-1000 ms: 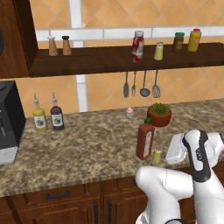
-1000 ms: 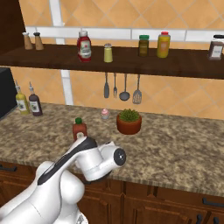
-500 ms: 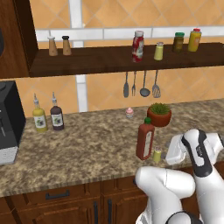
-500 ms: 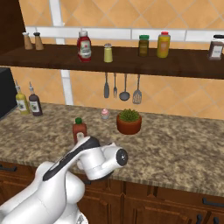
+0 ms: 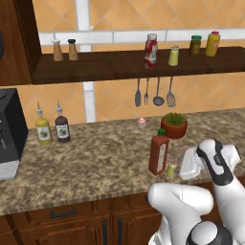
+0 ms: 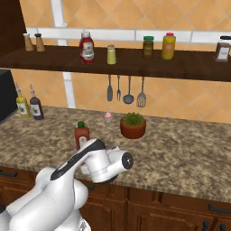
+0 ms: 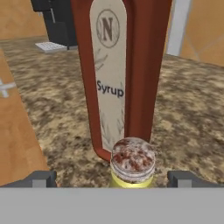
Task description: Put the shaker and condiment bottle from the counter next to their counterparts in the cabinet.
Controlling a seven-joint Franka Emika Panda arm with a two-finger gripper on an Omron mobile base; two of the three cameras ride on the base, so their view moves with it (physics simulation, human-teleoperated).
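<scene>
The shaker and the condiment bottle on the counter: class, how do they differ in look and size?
The shaker is tiny, pale yellow-green, with a grey cap; the condiment bottle is tall, red-orange, with a small green cap. The condiment bottle bears a pale label reading "Syrup"; on the shaker I see none. Both stand upright, side by side, near the front edge of the counter.

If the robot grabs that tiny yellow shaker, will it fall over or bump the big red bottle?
Probably it stays up: the shaker is short and squat, standing between the open gripper tips. It looks light and smooth, so it might slip. The tall condiment bottle right behind it seems tippier if nudged.
</scene>
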